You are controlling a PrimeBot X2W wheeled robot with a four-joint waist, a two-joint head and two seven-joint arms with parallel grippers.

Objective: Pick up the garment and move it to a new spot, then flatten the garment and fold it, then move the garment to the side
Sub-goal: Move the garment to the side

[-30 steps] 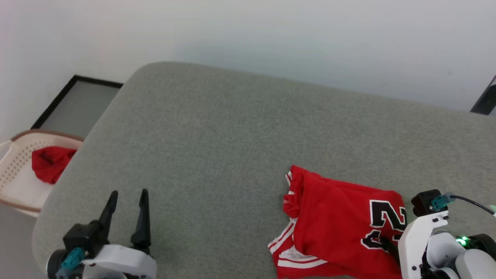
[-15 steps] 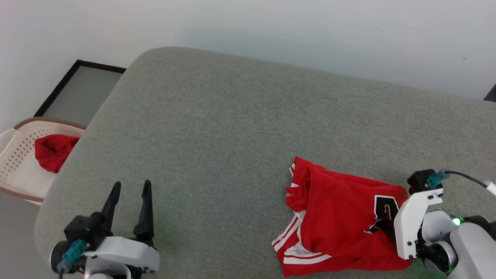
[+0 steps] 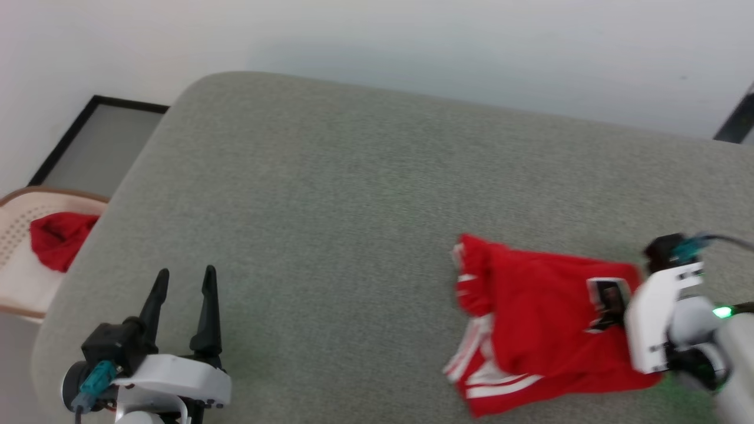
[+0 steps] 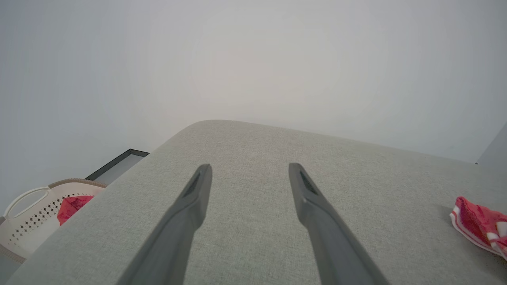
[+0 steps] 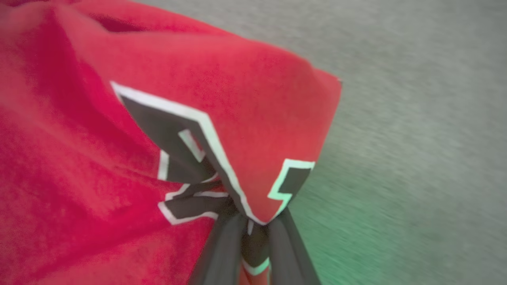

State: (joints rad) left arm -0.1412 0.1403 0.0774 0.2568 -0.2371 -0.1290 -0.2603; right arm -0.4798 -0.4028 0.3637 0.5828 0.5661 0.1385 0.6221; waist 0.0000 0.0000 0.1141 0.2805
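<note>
Right end effector point(image 5: 253, 227) pinching the red jersey point(image 5: 79, 158); left end effector point(image 4: 247, 170) spread wide, empty.

Right fingers point(image 5: 220, 253) are pressed together on a bunched fold at the black, white-outlined lettering, and the fabric tents up from the nip; the frame is blurred. Head view: right end effector point(image 3: 615, 309) is at the jersey's point(image 3: 542, 330) right edge. The jersey lies crumpled at the near right of the grey fabric-covered tabletop point(image 3: 353, 206), white striped sleeve trim on its left side. Left end effector point(image 3: 182, 282) is well apart at the near left, over bare tabletop, fingers touching nothing. Off the tabletop's left edge is a cream perforated basket point(image 3: 15, 265) with a small red cloth point(image 3: 56, 238) inside. Beyond it, a black-framed grey panel point(image 3: 100, 147).
</note>
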